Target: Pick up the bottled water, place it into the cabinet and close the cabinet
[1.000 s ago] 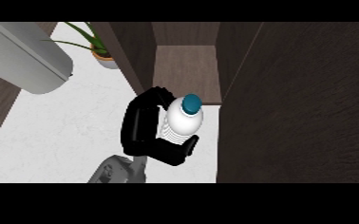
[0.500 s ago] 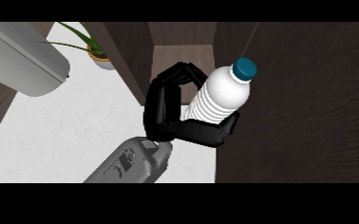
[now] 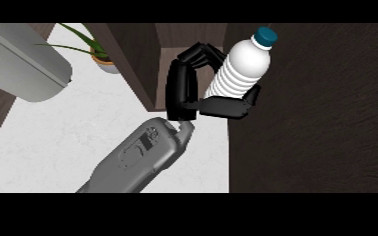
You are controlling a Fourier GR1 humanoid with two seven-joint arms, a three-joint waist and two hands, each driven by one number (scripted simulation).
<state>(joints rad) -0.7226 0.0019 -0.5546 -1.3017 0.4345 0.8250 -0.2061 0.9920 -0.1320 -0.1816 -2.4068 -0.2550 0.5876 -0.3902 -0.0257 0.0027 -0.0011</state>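
Note:
My left hand (image 3: 182,87) is shut on the bottled water (image 3: 238,75), a white ribbed bottle with a teal cap. Its fingers (image 3: 201,55) curl over the far side and the thumb (image 3: 227,107) presses the near side. The bottle is lifted off the counter and leans to the right, its cap toward the upper right. It is in front of the dark wood cabinet's open compartment (image 3: 184,34) and overlaps a wide dark wood panel (image 3: 310,110) on the right. My right hand shows nowhere.
A small potted plant (image 3: 102,60) stands on the white counter (image 3: 66,130) left of the cabinet's side wall (image 3: 136,65). A large grey rounded object (image 3: 33,70) fills the upper left corner.
My left hand has carried the bottle up off the counter and to the right, toward the cabinet opening. The bottle now leans more to the right.

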